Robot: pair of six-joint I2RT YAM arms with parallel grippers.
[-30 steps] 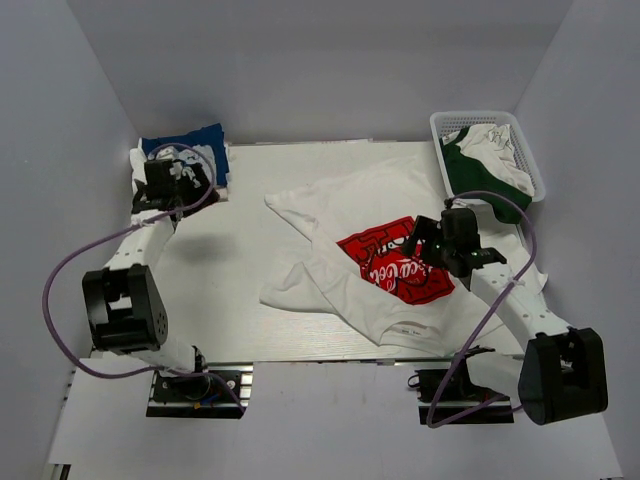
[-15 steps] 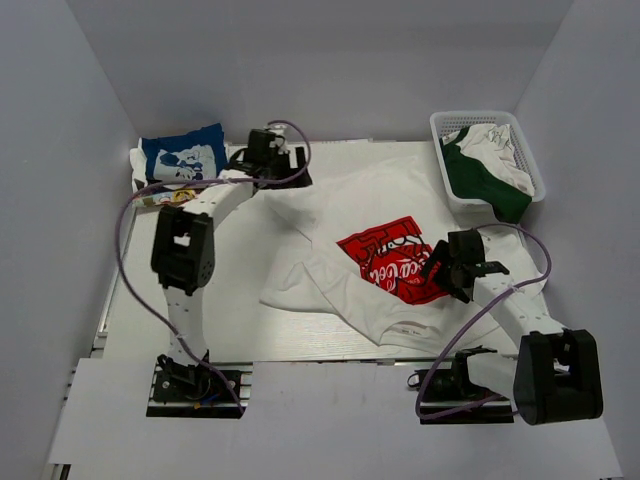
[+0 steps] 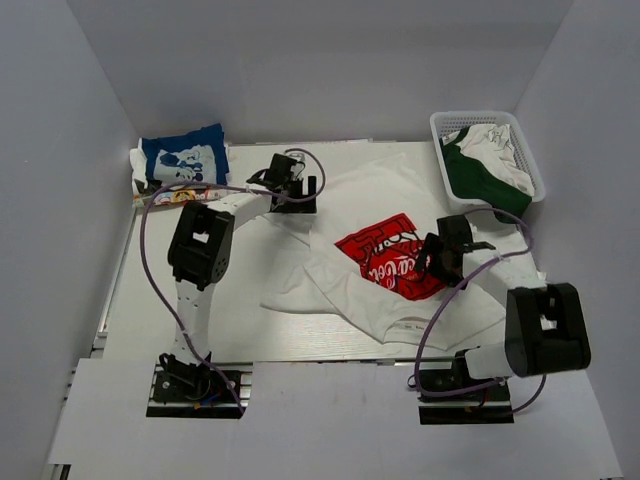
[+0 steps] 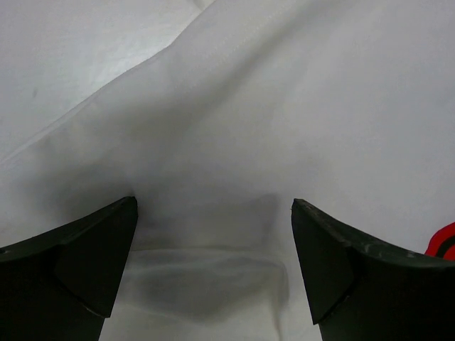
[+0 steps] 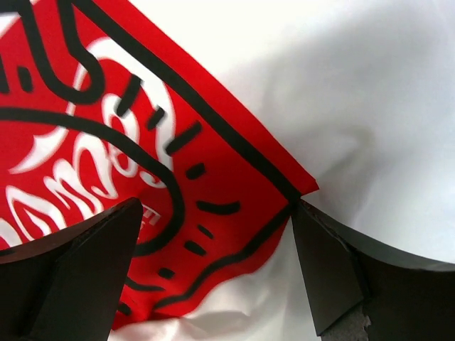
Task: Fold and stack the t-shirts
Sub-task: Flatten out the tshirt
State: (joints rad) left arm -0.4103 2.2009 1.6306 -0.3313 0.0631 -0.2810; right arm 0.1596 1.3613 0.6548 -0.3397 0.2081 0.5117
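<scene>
The large white t-shirt (image 3: 370, 200) with the red Coca-Cola logo panel (image 3: 392, 258) lies spread and rumpled across the middle of the table. My left gripper (image 3: 300, 192) is open, low over the shirt's far left corner; white cloth (image 4: 213, 142) fills the left wrist view between the fingers. My right gripper (image 3: 432, 258) is open over the right edge of the red panel (image 5: 106, 128), fingers to either side of its corner. The blue t-shirt (image 3: 183, 158) with white cartoon print lies folded at the far left.
A white basket (image 3: 520, 135) at the far right holds green and white clothes that hang over its near rim. White walls close in the table on the left, right and back. Purple cables loop beside both arms.
My left arm swung from the blue shirt across to the white shirt's far left corner. My right gripper shifted slightly toward the near side, onto the red panel's right edge.
</scene>
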